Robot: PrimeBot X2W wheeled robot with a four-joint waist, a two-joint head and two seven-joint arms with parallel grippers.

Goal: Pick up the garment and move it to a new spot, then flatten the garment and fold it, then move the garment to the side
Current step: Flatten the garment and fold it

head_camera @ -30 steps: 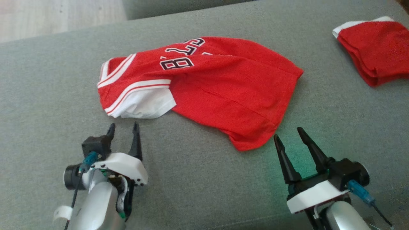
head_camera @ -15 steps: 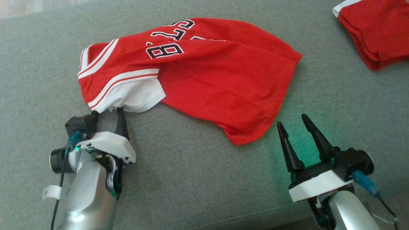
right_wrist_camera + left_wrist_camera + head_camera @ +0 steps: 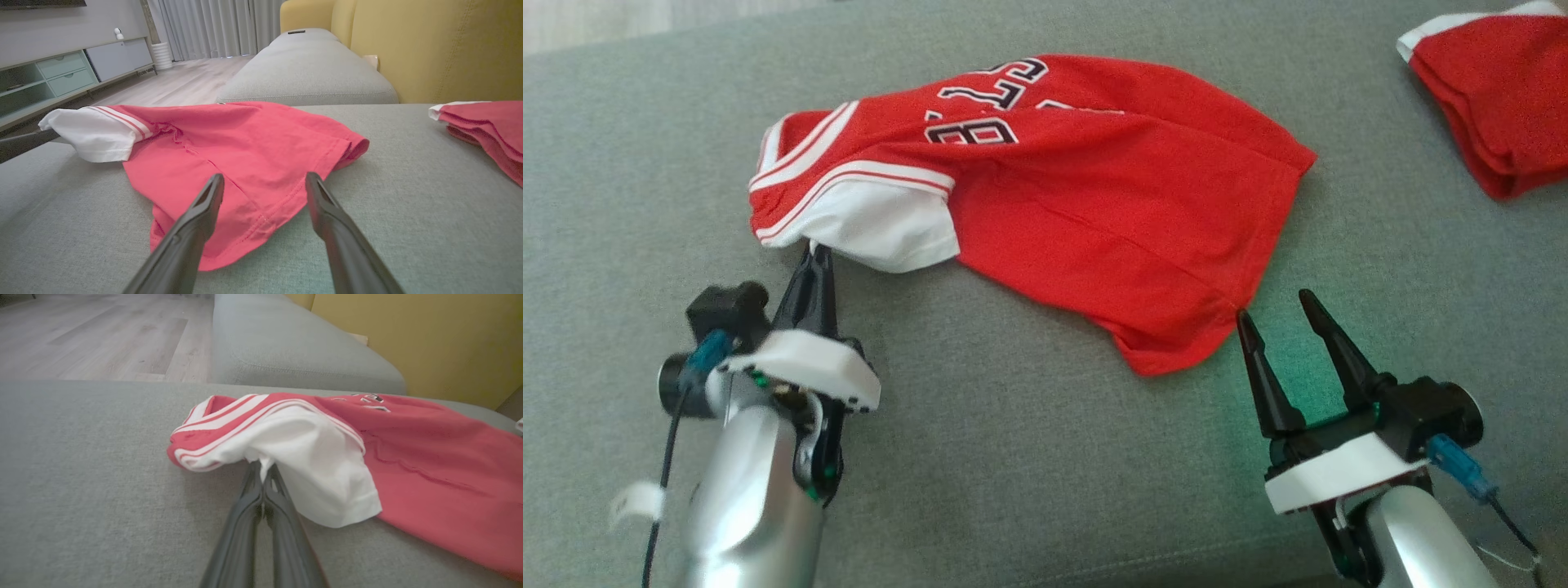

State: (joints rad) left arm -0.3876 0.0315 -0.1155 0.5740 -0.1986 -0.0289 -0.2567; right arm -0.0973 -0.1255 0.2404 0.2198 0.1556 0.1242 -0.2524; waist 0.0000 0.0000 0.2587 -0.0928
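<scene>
The garment is a red jersey with white sleeves and black numbers, lying crumpled on the grey sofa cushion. My left gripper is shut on the near edge of its white sleeve, lifting that corner a little. In the left wrist view the two fingers meet under the white sleeve, with my left gripper pinching the cloth. My right gripper stands open beside the jersey's lower hem corner, the left fingertip touching the hem. In the right wrist view the garment lies just ahead of the open right gripper.
A second red garment, folded, lies at the cushion's far right; the folded garment also shows in the right wrist view. A yellow backrest, another grey cushion and wooden floor lie beyond.
My left gripper moved forward to the white sleeve and closed on it; the sleeve edge now lifts. The right gripper edged toward the hem, still open. The head camera shifted.
</scene>
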